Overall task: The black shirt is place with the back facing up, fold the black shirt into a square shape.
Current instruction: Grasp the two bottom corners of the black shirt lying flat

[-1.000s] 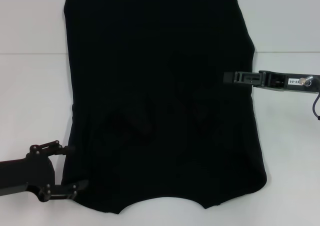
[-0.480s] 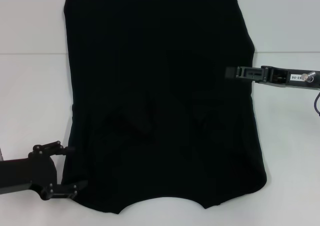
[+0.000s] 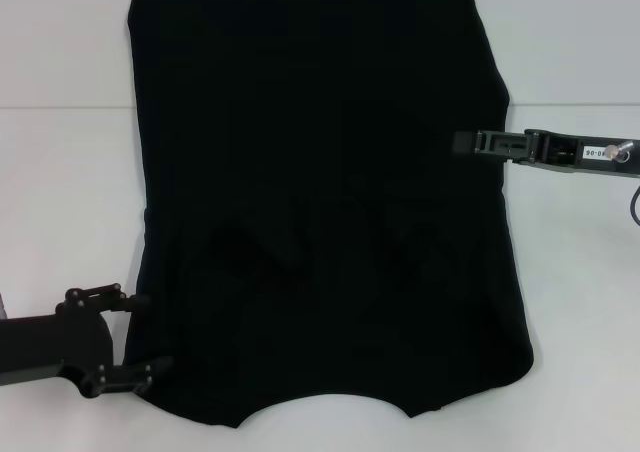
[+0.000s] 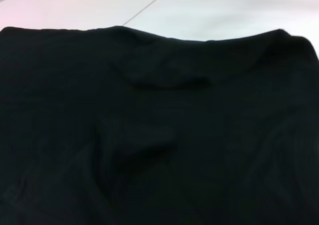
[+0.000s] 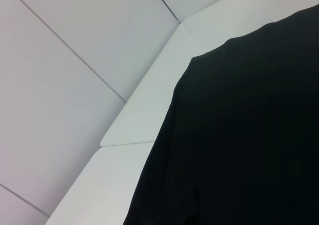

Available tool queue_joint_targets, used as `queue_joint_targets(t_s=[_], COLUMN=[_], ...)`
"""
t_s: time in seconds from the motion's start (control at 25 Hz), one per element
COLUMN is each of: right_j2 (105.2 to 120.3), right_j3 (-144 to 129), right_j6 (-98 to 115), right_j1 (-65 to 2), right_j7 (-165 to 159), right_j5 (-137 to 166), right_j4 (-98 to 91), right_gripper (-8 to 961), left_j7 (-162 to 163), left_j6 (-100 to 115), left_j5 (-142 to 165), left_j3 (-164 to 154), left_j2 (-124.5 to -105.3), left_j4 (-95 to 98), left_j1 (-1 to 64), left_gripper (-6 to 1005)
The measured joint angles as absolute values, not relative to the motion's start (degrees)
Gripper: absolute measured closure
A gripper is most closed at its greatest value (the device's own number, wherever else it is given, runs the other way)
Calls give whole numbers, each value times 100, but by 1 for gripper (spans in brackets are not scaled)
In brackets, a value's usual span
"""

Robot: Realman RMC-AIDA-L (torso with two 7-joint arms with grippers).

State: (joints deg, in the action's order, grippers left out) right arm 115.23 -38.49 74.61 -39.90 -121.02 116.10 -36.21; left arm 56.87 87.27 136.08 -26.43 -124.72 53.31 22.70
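The black shirt [image 3: 320, 172] lies spread flat on the white table [image 3: 70, 192], its curved neckline at the near edge and soft wrinkles across the near half. My left gripper [image 3: 148, 332] is open at the shirt's near left edge, with one finger [image 3: 128, 298] farther off and one nearer, both tips touching the cloth edge. My right gripper [image 3: 462, 142] reaches in from the right, edge-on, over the shirt's right border at mid-length. The shirt fills the left wrist view [image 4: 159, 135]. The right wrist view shows a far corner of the shirt [image 5: 249, 135].
The white table has a seam line [image 3: 60, 107] running across at the far third. Bare table lies to the left and right of the shirt. The right wrist view shows the table's edge [image 5: 134, 115] and a pale floor beyond.
My right gripper has moved a little farther away and to the right along the shirt's right border. My left gripper has shifted slightly farther away and to the right. The shirt lies as it did before.
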Motion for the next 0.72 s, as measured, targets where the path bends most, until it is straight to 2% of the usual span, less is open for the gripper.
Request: queue_joint_targets(t_s=[0.24,0.36,0.72], right_j2=[11513,11508,11496], right_j3=[-3841,-3832,-3779], right_j6=[7462,7462,7462], right_j1=[-3990,-3990,-3990], right_j7=[-12102,-12102,-12102], right_j5=[11610,11610,11610], right_j4=[-3622,-3621,-3621], right_gripper=[25,34,62], left_j7=[5830,5839,5881], left_j6=[8819,8797,8781], left_j5=[13591,13627,13662], left_j3=[-2627,-2643,-2646], left_j2=[-12454,-12456,-12451], left_j4=[5374,5371,5356], left_j1=[2306,2311,2320], left_gripper=[236,428,629])
